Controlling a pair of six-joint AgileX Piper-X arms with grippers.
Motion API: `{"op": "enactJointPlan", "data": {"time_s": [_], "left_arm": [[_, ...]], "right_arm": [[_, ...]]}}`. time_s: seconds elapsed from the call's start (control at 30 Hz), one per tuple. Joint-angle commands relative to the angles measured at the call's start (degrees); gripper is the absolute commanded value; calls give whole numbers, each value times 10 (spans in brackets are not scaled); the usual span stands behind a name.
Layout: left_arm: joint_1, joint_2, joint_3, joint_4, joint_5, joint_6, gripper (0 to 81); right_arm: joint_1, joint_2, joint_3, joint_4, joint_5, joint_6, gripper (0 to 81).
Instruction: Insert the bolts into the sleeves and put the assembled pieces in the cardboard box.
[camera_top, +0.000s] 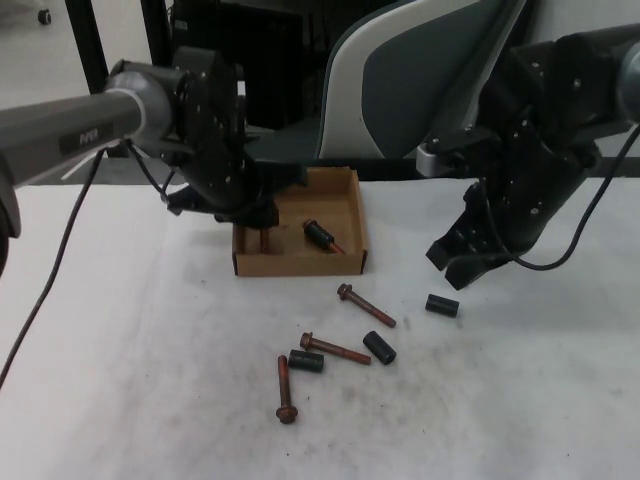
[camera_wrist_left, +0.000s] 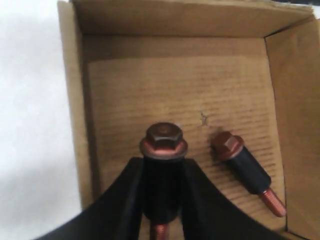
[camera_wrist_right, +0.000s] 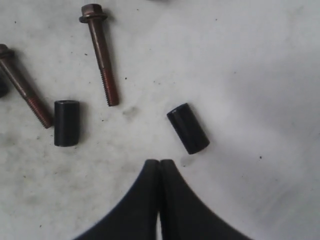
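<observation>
Box: the cardboard box (camera_wrist_left: 150, 85) floor is free beside the lying assembled piece (camera_wrist_left: 247, 170).
Middle: bolts (camera_top: 365, 305) and sleeves (camera_top: 441, 305) block the surface (camera_top: 120, 400); its left is free.

Every bolt (camera_wrist_right: 100, 55) is coppery red-brown, and every sleeve (camera_wrist_right: 66, 123) is plain black. The box (camera_wrist_left: 200, 85) is tan cardboard with fine ribbed lines. The bench (camera_wrist_right: 250, 65) is white, flecked with dark specks and grey smudges. The left gripper (camera_wrist_left: 162, 172) and right gripper (camera_wrist_right: 159, 164) are black.

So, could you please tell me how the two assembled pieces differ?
The held piece is clamped in the left claw; the loose piece lies free on the cardboard box floor. The held piece runs along the claw; the loose piece lies slanted to it. Both: copper bolt in black sleeve.
</observation>
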Motion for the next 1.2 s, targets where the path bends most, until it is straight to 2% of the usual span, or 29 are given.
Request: {"op": "enactJointPlan", "data": {"time_s": [0.0, 0.1, 0.27, 0.37, 0.47, 0.67, 0.73, 0.83, 1.17], "left_arm": [[3, -1, -8, -2, 9, -3, 8], [3, 5, -8, -2, 11, -3, 8], [4, 7, -8, -2, 22, 1, 0], [4, 7, -8, -2, 28, 1, 50], [4, 7, -8, -2, 35, 1, 130], [4, 7, -8, 6, 43, 1, 349], [4, 5, -8, 15, 43, 1, 394], [4, 2, -8, 37, 43, 1, 421], [4, -41, -8, 138, 48, 23, 423]], "right_arm": [[-3, 1, -7, -14, -3, -8, 8], [-3, 4, -7, -28, -3, -8, 84], [-3, 21, -7, -57, 6, -8, 334], [-3, 32, -7, -59, 41, -8, 405], [-3, 40, -7, -62, 54, -8, 406], [-4, 44, -7, -98, 62, -11, 406], [-4, 44, -7, -106, 62, -25, 406], [-4, 44, -7, -115, 62, -40, 406], [-4, 61, -5, -98, 62, -114, 406]]}}
